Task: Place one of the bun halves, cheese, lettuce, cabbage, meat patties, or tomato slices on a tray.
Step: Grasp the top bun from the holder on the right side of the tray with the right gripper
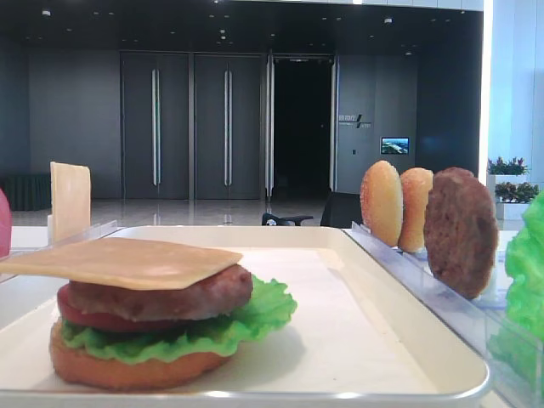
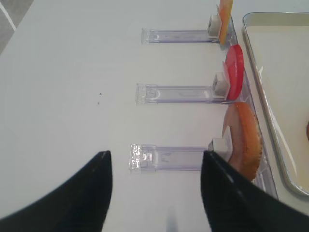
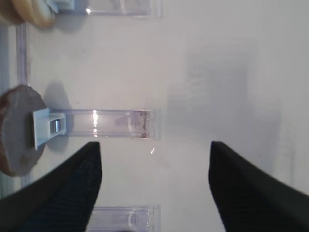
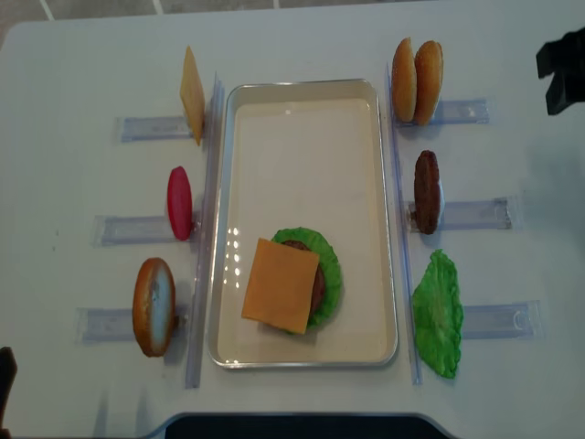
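The white tray holds a stack: bun bottom, lettuce, tomato, patty, and a cheese slice on top. In the clear racks to its right stand a pale domed bun half, a meat patty and a lettuce leaf. To its left stand cheese, a tomato slice and an orange-brown bun. My right gripper is open over bare table, with the patty at its left. My left gripper is open and empty beside the orange-brown bun.
Clear plastic racks run along both long sides of the tray, with rails sticking outward. A more orange bun half leans against the pale one. A dark arm part shows at the far right edge.
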Robot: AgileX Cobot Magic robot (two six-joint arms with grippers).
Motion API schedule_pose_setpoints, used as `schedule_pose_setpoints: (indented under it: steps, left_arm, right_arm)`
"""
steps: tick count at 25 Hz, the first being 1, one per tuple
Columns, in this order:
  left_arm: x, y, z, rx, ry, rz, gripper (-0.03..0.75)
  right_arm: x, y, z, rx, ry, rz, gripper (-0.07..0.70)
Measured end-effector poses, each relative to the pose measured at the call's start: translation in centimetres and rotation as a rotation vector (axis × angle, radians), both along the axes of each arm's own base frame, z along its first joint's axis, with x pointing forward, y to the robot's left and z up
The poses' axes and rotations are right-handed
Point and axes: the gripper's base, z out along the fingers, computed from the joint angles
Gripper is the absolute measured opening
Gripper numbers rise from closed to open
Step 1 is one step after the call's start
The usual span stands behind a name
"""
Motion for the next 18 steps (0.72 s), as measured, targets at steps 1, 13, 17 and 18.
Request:
schedule_pose_setpoints:
  steps: [1, 13, 17, 18]
  left_arm:
    - [0.0, 0.0, 0.0, 0.0, 0.0, 0.0, 0.444]
    - [0.0, 0.0, 0.0, 0.0, 0.0, 0.0, 0.444]
    - [0.0, 0.0, 0.0, 0.0, 0.0, 0.0, 0.444]
    - [0.0, 0.0, 0.0, 0.0, 0.0, 0.0, 0.444]
  right_arm:
    - [0.8, 0.1, 0.0, 0.01, 0.008, -0.001, 0.48]
    - [8.6, 1.6, -0.3, 0.141, -0.002, -0.044, 0.48]
    - [9.9, 2.2, -0.9, 0.154, 0.004, -0.06, 0.48]
    - [10.1, 2.5, -1.0, 0.156, 0.004, -0.065, 0.48]
